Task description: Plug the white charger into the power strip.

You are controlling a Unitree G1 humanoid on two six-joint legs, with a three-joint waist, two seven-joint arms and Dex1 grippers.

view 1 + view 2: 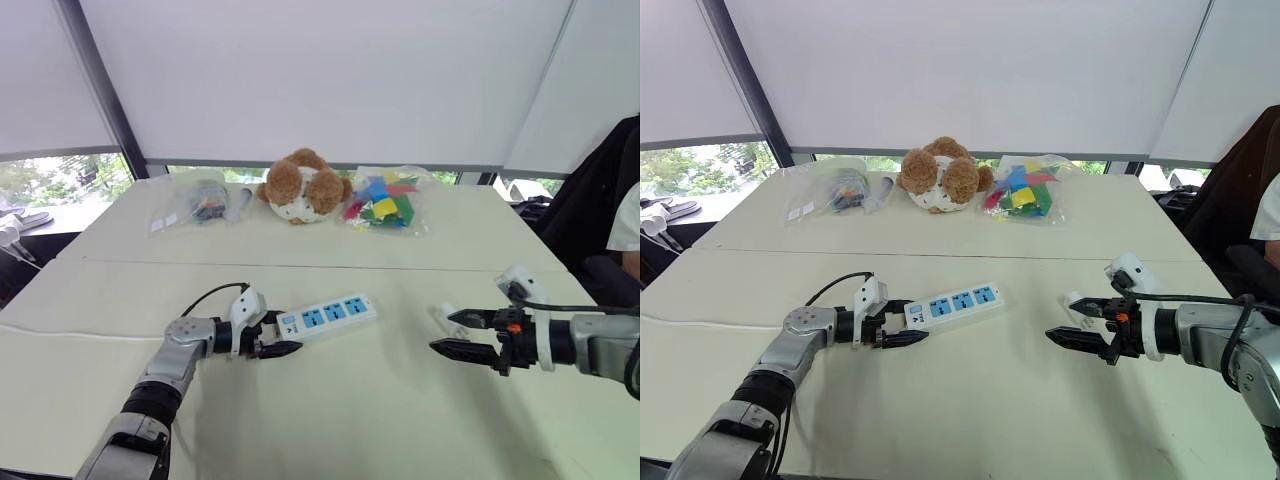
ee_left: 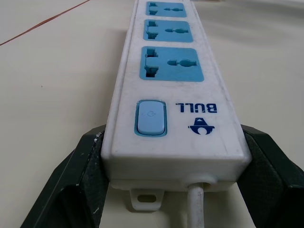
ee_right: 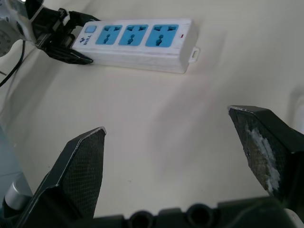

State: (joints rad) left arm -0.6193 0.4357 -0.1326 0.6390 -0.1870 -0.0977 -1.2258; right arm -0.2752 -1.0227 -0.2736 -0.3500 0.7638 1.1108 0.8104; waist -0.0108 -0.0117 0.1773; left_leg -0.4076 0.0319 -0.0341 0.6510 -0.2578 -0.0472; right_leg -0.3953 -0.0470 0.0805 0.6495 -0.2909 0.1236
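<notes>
The left gripper [image 1: 284, 334] pinches the power strip [image 1: 327, 316] at mid frame, and the right gripper [image 1: 441, 332], jaws spread and empty at lower right, could bump the white charger [image 1: 444, 310] just beside it and push it away.

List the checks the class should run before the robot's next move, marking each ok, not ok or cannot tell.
1. Left gripper shut on the power strip at its switch end: ok.
2. Sockets face up and empty: ok.
3. Right gripper open: ok.
4. White charger gripped: not ok; it lies on the table beside that gripper.
5. Charger's pin direction: cannot tell.
</notes>
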